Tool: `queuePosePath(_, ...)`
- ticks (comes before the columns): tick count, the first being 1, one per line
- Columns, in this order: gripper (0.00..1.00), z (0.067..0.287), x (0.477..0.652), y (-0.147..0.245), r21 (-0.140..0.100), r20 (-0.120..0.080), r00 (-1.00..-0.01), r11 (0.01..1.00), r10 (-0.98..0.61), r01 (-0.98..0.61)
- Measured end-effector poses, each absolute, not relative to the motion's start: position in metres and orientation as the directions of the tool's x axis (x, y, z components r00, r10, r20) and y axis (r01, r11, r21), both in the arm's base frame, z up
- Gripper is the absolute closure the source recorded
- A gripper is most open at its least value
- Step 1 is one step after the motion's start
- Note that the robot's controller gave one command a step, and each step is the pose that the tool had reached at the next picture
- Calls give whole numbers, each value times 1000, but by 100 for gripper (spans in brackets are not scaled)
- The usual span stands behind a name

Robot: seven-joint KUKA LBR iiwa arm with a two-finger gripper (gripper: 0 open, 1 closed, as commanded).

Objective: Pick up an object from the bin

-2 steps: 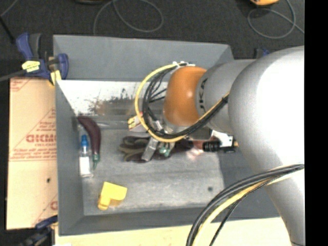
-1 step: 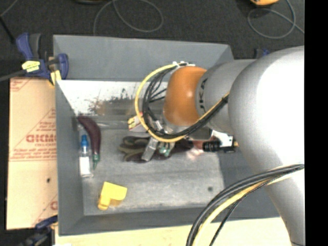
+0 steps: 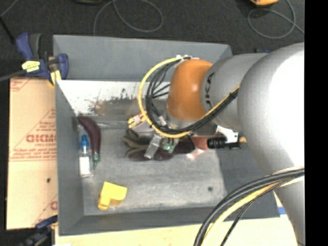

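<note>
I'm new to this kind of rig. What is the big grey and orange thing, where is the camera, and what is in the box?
The big grey shape is a robot arm reaching in from the right of the picture. The orange cover sits on its wrist, and the looping cables belong to it too. The one camera looks down from above, a little to one side.

The box is a grey metal bin. The arm's pincer is low over a dark brownish heap in the middle of the bin. Whether it grips anything cannot be seen.

A yellow block lies toward the lower left corner. A blue-and-white tube and a dark curved piece lie along the left wall. A red-and-black item lies half under the arm on the right.
</note>
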State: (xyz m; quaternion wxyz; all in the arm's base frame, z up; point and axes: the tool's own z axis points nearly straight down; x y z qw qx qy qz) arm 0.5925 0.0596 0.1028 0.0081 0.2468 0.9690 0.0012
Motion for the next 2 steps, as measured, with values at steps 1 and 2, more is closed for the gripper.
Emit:
queuePosePath(1, 100, 143, 589, 66, 15, -28, -857, 857, 515, 514)
queuePosePath(2, 100, 185, 582, 64, 6, -15, -862, 863, 506, 506)
